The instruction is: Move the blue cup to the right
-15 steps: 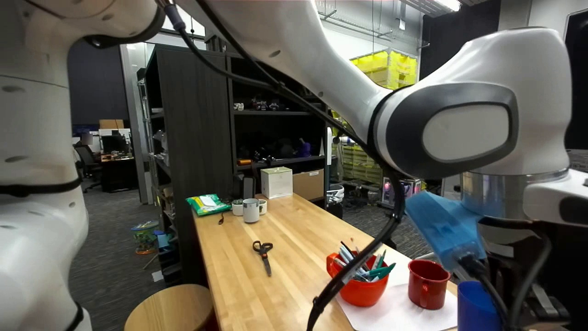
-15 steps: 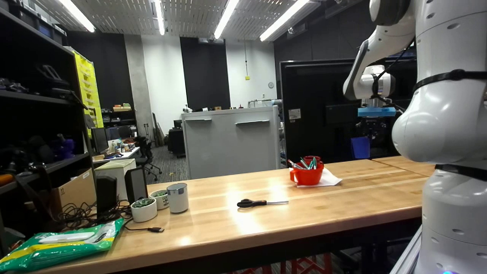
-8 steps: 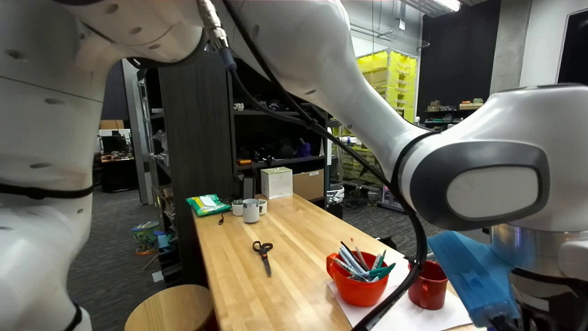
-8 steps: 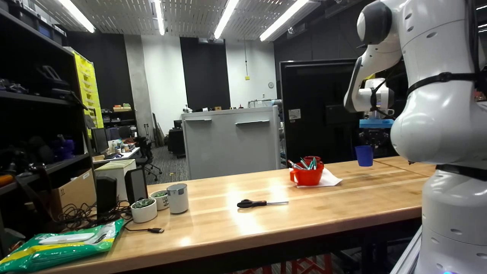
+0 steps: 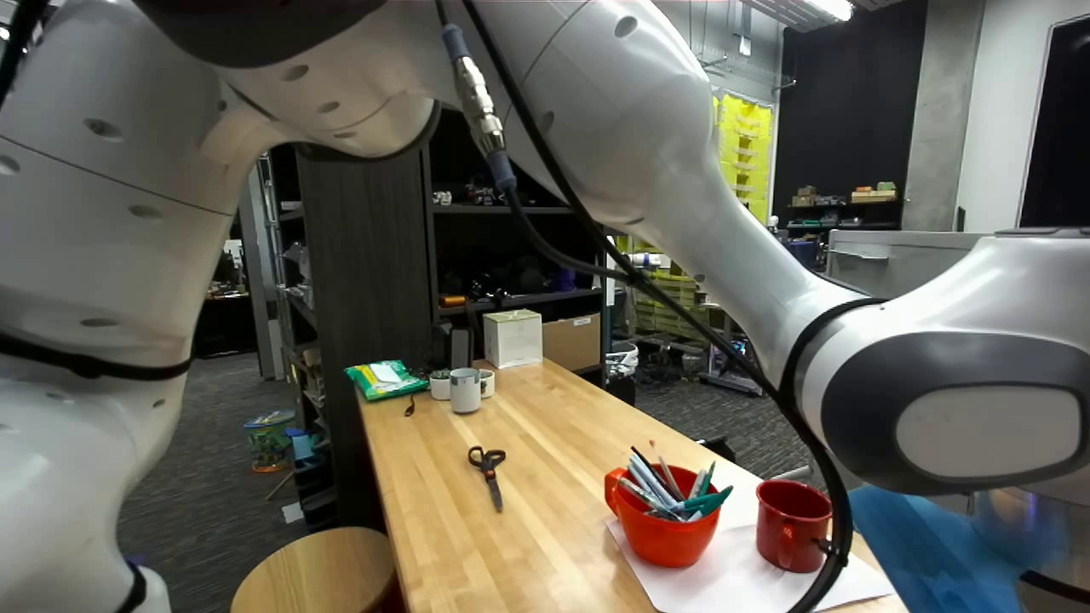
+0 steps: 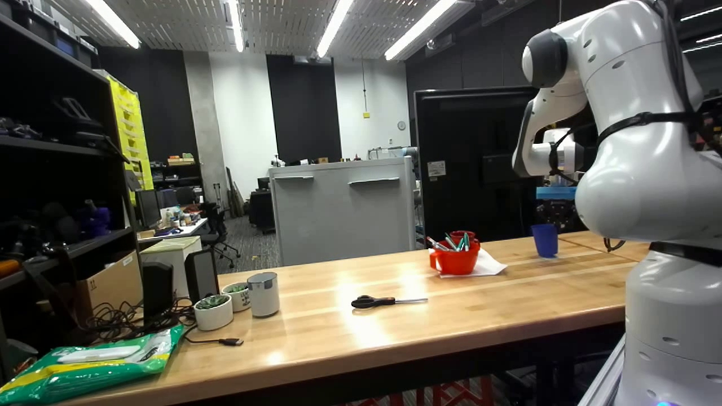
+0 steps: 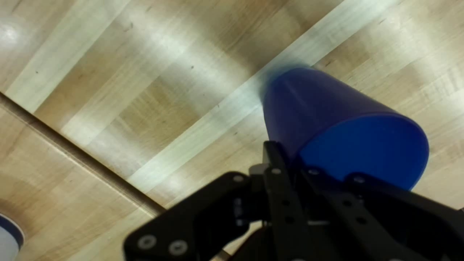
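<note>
In an exterior view the smooth, tall, solid blue cup (image 6: pixel 545 241) is close to upright, mouth up and narrower base down, its top leaning slightly to that picture's left; the base is on or just over the pale wooden tabletop (image 6: pixel 316 287), and which of the two cannot be told. There it is to the right of the round orange-red mug (image 6: pixel 454 263) and the white paper sheet (image 6: pixel 489 265), near them but apart. In the wrist view the cup's long axis slants from the base at upper left to the mouth at lower right, the mouth turned partly to the camera. The black two-fingered claw (image 7: pixel 290 160) enters that view from below, and the cup lies just past its fingertips, mostly above and to the right of them. The claw is nearly closed, the cup's wall near the rim pinched between the fingers, one along the outside, the other by the mouth; how far that one reaches inside is hidden. The glossy white arm (image 6: pixel 632 194) bends over at the top and comes down to a wrist pointing downward, with a light-blue block (image 6: pixel 555 193) just above the claw. In an exterior view the forearm slopes down toward the right edge.
</note>
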`<state>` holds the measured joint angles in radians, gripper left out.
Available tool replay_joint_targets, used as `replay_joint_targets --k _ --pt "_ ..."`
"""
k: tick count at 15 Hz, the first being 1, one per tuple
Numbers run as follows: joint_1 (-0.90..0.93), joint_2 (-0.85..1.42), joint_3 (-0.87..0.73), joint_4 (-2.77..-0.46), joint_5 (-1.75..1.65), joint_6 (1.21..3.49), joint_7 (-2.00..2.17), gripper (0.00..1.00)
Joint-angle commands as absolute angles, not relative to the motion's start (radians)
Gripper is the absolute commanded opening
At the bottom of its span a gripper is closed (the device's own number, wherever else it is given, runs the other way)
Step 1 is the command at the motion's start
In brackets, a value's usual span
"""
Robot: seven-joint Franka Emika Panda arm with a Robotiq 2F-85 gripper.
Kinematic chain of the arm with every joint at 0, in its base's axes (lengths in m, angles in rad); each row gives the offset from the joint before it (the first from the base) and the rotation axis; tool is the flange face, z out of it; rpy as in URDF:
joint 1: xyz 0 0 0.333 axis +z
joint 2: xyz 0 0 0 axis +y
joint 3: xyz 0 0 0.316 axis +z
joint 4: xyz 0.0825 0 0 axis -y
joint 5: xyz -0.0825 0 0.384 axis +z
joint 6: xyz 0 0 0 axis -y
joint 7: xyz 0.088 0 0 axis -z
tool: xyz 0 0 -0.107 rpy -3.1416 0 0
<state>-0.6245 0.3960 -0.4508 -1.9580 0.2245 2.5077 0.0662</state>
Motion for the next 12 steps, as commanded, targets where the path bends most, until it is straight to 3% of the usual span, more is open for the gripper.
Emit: replay_joint_targets --k 1,2,5,12 --pt "-0.673 0.431 -0.414 -1.911 0.244 2.496 0.036 0.01" --pt "-0.681 0.435 -0.409 -1.905 0.238 2.488 0.033 0.3" --pt "-0.694 0.409 -0.396 -1.903 0.212 2.461 -0.01 0.4" --pt "-0.665 0.283 -0.406 -1.906 0.072 2.333 -0.157 0.88"
